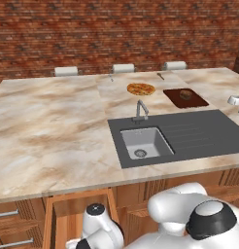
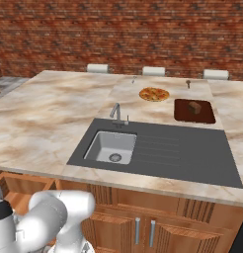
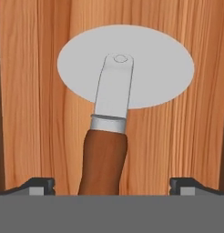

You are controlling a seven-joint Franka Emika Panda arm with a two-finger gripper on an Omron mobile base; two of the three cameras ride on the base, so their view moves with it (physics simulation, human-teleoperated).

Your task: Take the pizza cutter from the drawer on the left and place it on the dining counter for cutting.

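Dining counter (image 1: 48, 131): the broad beige-and-tan marbled island top, brick wall behind it; every place below is given relative to it.
Sink panel (image 1: 199, 136): dark grey, set into the near half of the dining counter, with a pale basin (image 1: 143, 143) at its left end and a tap (image 1: 140, 111) just behind the basin.
Drawer (image 1: 58, 219): pulled open under the dining counter's near edge, left of the sink panel; lighter wood inside.
Drawer contents: the pizza cutter (image 3: 114, 113) lies flat on the drawer floor, its round grey blade at the top of the hand view, its reddish-brown handle running down toward the bottom.
Arm (image 1: 189, 219): white with dark joints, bent low in front of the dining counter and reaching down into the drawer.
Cutting board (image 1: 185, 97): dark red-brown, on the dining counter behind the sink panel; a small brown lump (image 1: 186, 94) sits on it.
Pizza (image 1: 141, 89): on the dining counter, left of the cutting board, apart from it.
Gripper (image 3: 114, 185): jaws spread wide, one finger tip on each side of the pizza cutter's handle, both well clear of it; nothing held.
Pizza cutter versus gripper: the handle's end lies between the tips, nearer the left one; contact not seen.
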